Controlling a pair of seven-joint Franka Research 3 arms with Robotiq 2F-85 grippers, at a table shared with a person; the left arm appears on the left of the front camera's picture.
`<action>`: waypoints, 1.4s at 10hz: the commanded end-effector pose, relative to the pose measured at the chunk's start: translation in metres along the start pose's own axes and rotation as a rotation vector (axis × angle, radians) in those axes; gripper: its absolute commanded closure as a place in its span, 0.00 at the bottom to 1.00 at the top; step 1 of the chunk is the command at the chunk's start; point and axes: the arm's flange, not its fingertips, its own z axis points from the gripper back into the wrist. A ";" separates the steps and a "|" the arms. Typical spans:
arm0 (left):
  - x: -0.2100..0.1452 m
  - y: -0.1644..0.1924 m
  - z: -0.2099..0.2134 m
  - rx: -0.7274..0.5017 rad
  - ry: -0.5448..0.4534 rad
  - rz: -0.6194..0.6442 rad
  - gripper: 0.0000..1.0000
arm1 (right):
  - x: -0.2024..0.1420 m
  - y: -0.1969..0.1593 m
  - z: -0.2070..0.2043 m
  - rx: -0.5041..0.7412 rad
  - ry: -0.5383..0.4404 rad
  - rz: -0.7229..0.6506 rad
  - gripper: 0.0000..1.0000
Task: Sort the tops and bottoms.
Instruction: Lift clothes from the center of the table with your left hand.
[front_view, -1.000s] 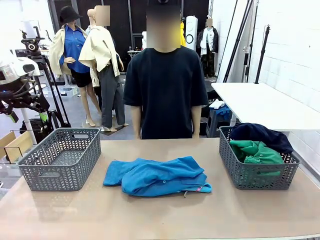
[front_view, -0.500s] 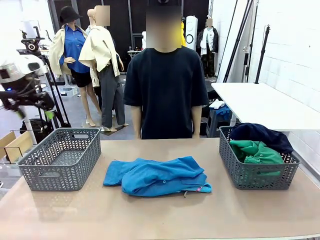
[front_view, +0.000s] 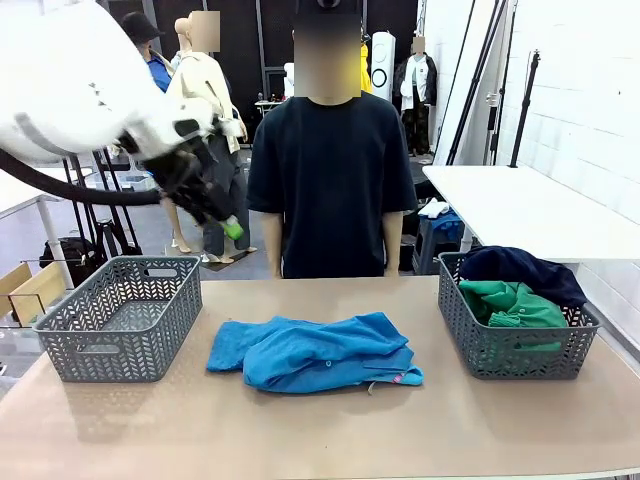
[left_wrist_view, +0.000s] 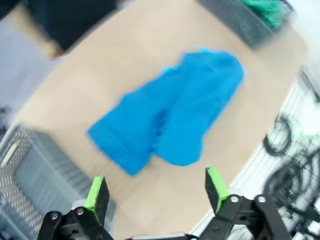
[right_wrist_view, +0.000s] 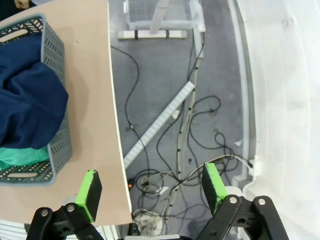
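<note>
Front view: left gripper (front_view: 226, 222), spread and empty, has swung inward toward the table (front_view: 320, 430).

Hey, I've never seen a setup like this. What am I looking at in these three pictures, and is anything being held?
It is a two-armed robot sorting clothes, with a person standing across the table. The wide picture comes from a fixed camera between the arms; the other two look out from each wrist. The left gripper hangs open over the table, looking down on the blue bottoms. The right gripper is open beyond the table edge. Neither holds anything. The green top and navy top lie in the right basket; a left basket stands opposite.
</note>
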 end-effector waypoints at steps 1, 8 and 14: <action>0.002 0.006 -0.035 -0.110 0.079 -0.161 0.00 | 0.000 0.000 0.000 0.000 -0.001 0.011 0.00; 0.000 -0.043 -0.129 -0.162 0.202 -0.294 0.00 | 0.000 0.000 0.000 0.000 -0.001 0.011 0.00; -0.013 -0.050 -0.177 -0.094 0.201 -0.265 0.00 | 0.000 0.000 0.000 0.000 -0.001 0.011 0.00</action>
